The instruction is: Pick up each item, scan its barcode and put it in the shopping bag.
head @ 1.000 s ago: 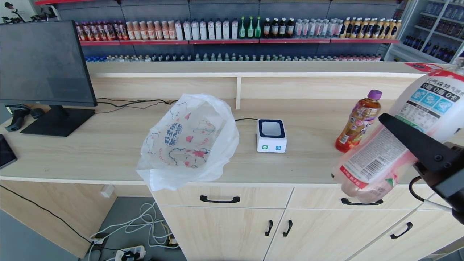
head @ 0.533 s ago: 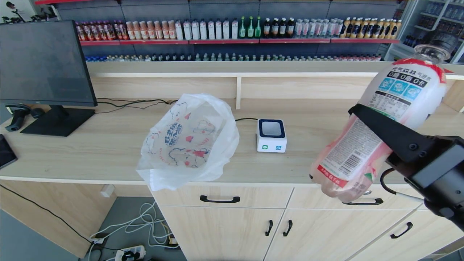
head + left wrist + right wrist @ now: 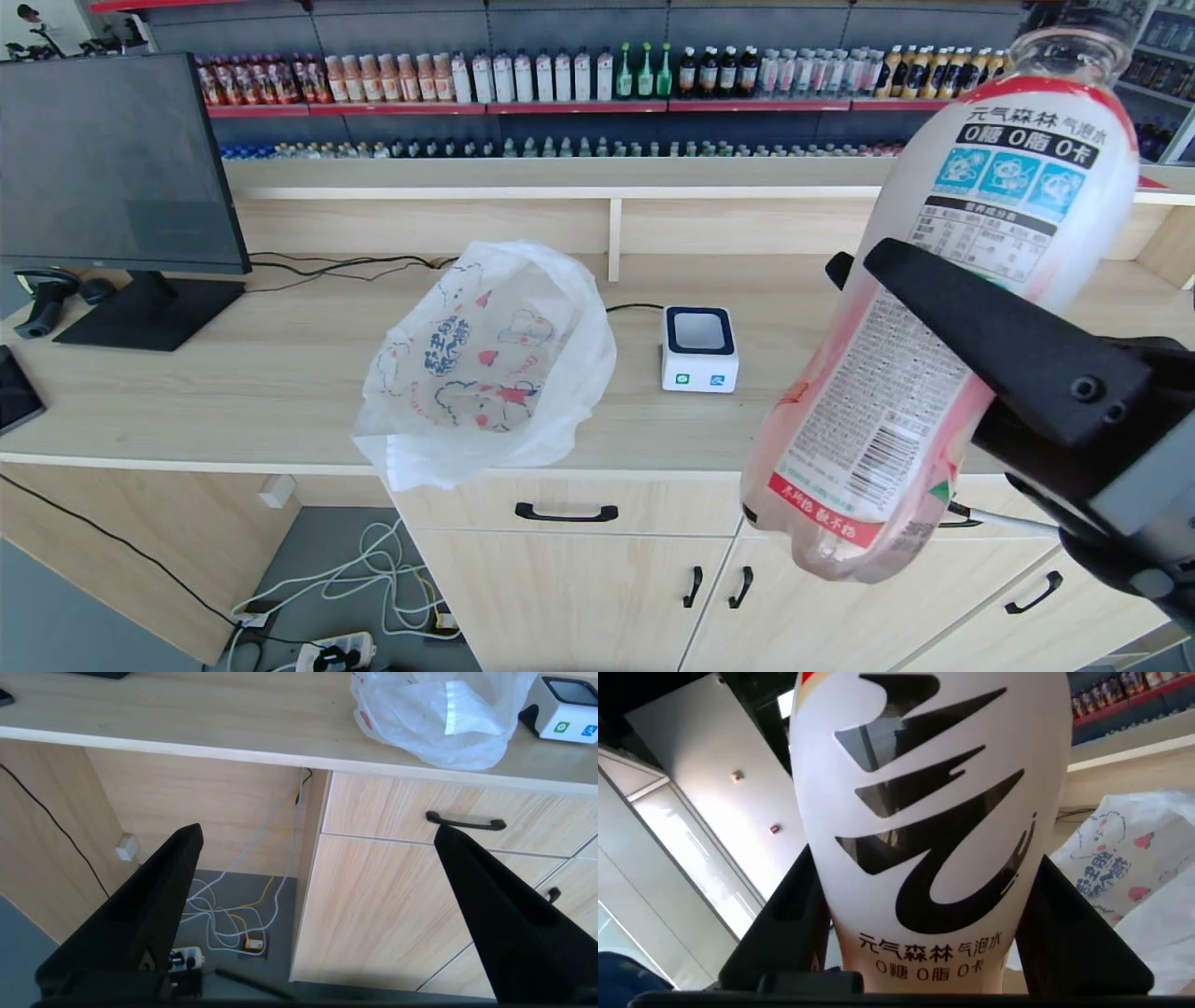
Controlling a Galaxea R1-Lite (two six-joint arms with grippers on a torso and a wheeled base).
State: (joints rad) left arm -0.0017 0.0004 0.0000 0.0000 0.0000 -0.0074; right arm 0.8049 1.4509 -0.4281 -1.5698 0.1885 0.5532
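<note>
The right gripper (image 3: 854, 259) is pinching a big pink bottle (image 3: 878, 420), with one black finger on each side. The bottle is up in the air, close to the head camera, on the right side. It leans a bit, with its cap up and away and its bottom down near the front of the counter (image 3: 233, 392). The side with the barcode faces the head camera. The small white scanner (image 3: 699, 348) sits on the counter, to the left of the bottle and farther back. The bottle is not touching it. The bag (image 3: 485, 359) lies open on the counter just left of the scanner, and its edge hangs a little over the front. The left gripper (image 3: 318, 833) is spread wide and holds nothing. It is held back in front of the counter, a little higher than its top. A dark monitor (image 3: 112, 159) stands at the far left.
</note>
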